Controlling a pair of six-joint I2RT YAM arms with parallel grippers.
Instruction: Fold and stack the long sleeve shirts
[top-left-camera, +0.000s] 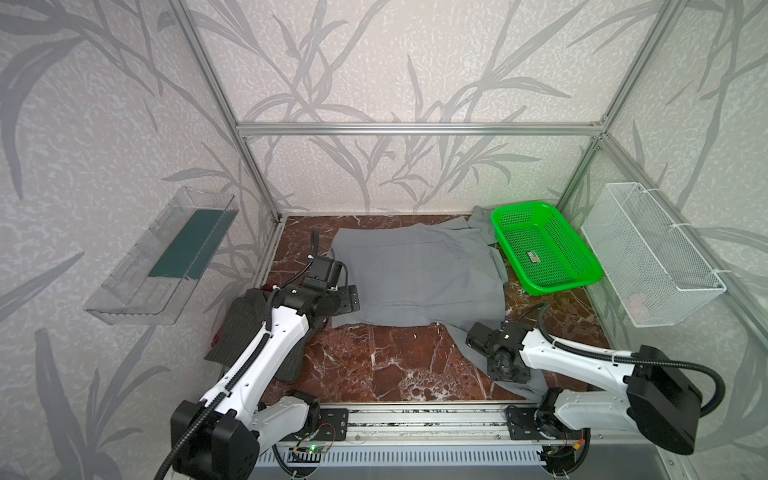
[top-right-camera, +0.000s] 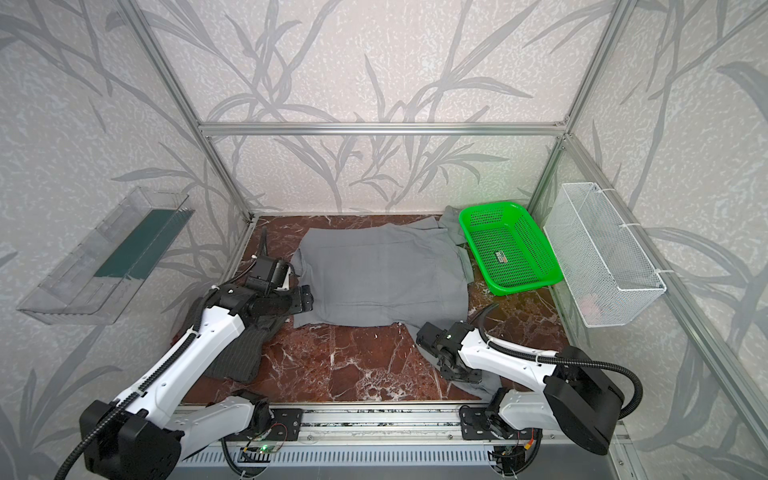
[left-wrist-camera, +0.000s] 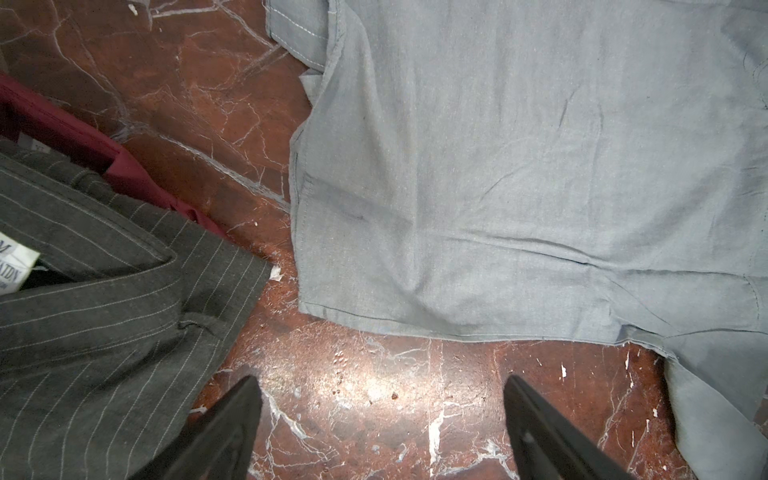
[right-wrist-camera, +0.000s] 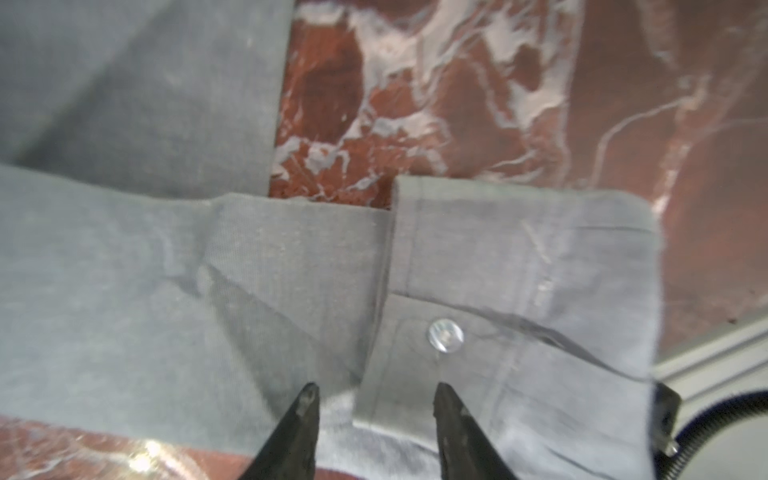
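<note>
Just beneath the right gripper, its jaws narrowly parted, lies the buttoned cuff of the grey button-up shirt. The left gripper, spread wide and empty, hovers over the marble tabletop, with that shirt's hem just ahead and the pinstriped shirt beside it.

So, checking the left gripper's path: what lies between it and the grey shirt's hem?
Only bare marble tabletop, seen in the left wrist view, between the left gripper and the grey shirt.
</note>
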